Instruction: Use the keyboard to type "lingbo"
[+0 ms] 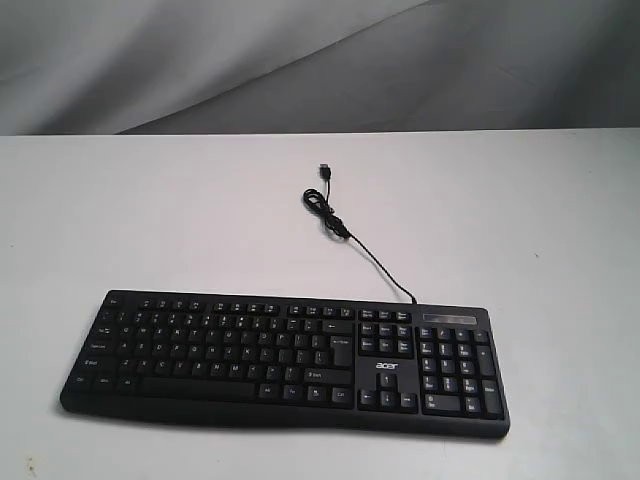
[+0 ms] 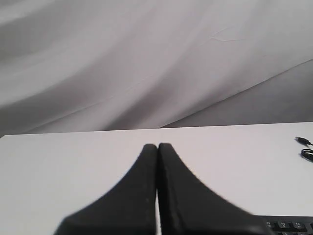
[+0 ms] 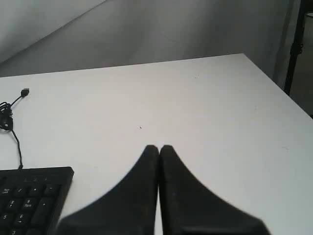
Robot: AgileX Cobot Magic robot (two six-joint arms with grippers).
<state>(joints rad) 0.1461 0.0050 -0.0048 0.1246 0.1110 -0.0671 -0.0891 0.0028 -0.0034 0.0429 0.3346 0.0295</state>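
Observation:
The wide black keyboard with white legends and an acer logo lies near the front of the white table, number pad to the right. Its thin black cable runs back to a loose USB plug. Neither arm shows in the exterior view. My left gripper is shut and empty over bare table; a keyboard corner shows beside it. My right gripper is also shut and empty, with the number-pad end of the keyboard off to its side.
A grey draped cloth hangs behind the table. The table's far right corner and edge show in the right wrist view, with a dark stand beyond it. The coiled cable lies behind the keyboard.

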